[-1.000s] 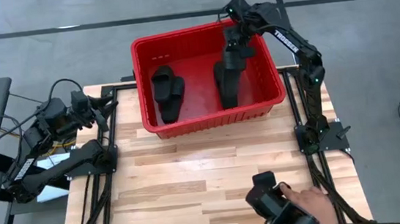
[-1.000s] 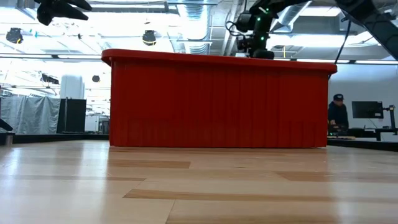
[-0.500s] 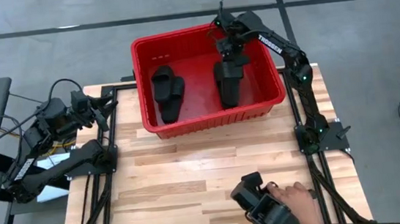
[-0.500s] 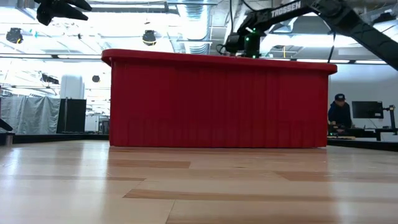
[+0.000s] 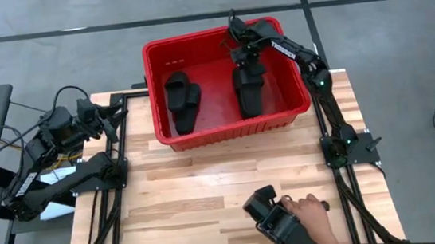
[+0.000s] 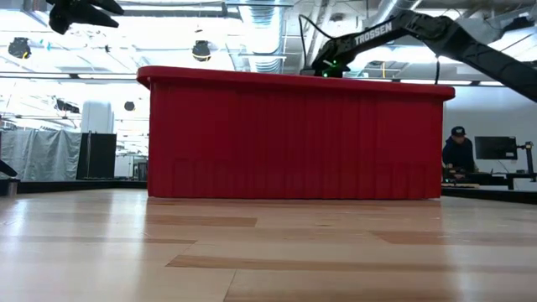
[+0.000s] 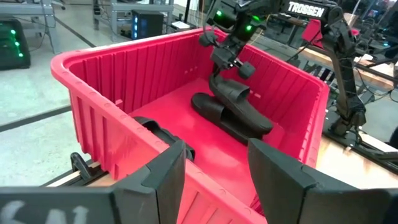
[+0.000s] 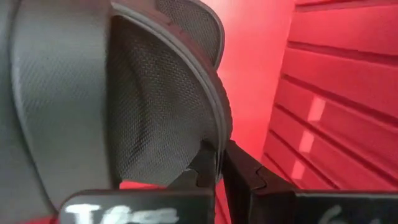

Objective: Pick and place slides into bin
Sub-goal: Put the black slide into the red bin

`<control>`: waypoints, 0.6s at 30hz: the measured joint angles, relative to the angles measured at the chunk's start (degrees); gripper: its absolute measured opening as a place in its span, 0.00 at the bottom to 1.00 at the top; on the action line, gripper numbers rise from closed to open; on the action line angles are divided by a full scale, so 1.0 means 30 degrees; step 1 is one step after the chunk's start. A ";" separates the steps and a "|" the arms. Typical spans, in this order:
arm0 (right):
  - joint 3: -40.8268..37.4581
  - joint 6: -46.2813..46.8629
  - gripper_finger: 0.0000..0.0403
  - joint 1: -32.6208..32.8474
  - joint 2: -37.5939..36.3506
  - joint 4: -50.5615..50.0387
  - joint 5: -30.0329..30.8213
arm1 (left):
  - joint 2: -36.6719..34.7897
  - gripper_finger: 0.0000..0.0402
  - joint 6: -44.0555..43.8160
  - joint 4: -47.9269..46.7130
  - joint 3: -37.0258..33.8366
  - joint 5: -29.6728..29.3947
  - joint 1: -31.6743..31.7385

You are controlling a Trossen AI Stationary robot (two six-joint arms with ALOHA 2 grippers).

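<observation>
The red bin (image 5: 163, 135) stands at the table's far edge. A black slide (image 5: 181, 101) lies on the bin's floor at the left. At the right, inside the bin, is another slide (image 7: 233, 109), with my right gripper (image 5: 247, 53) shut on it from above. The bin's near wall (image 6: 294, 134) hides this gripper in the low view. My left gripper (image 7: 214, 168) waits open beyond the table's left edge, higher than the bin's rim, with nothing between its fingers. My right gripper pinches the edge of the slide's strap (image 8: 208, 134) between its two fingers, with the strap's mesh lining facing the wrist camera. The fingers come from above, slanting steeply down. The slide sits low in the bin, tilted; whether its lower end rests on the floor I cannot tell.
At the table's near edge a person's hand (image 5: 310, 209) holds a black device (image 5: 268, 213) over the boards. Dark arm frames stand along the left (image 5: 106, 173) and right (image 5: 344, 146) table edges. Bare wood lies between the bin and the hand.
My right gripper has sunk into the bin with the slide, staying shut, and has tipped more steeply downward. The slide has come down from hanging to sit low in the bin. The person's hand has carried its black device leftward along the near edge.
</observation>
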 joint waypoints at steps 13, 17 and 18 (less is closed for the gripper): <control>-0.0007 -0.0184 0.00 0.0242 0.0057 0.0651 -0.0239 | 0.0000 0.41 0.0147 -0.0007 0.0000 -0.0460 0.0000; -0.0007 -0.0163 0.02 0.0485 0.0051 0.0678 -0.0215 | 0.0000 0.41 0.0456 -0.0007 0.0000 -0.0460 0.0000; -0.0007 -0.0163 0.03 0.0545 0.0051 0.0698 -0.0205 | -0.0002 0.41 0.0510 -0.0007 0.0000 -0.0465 0.0007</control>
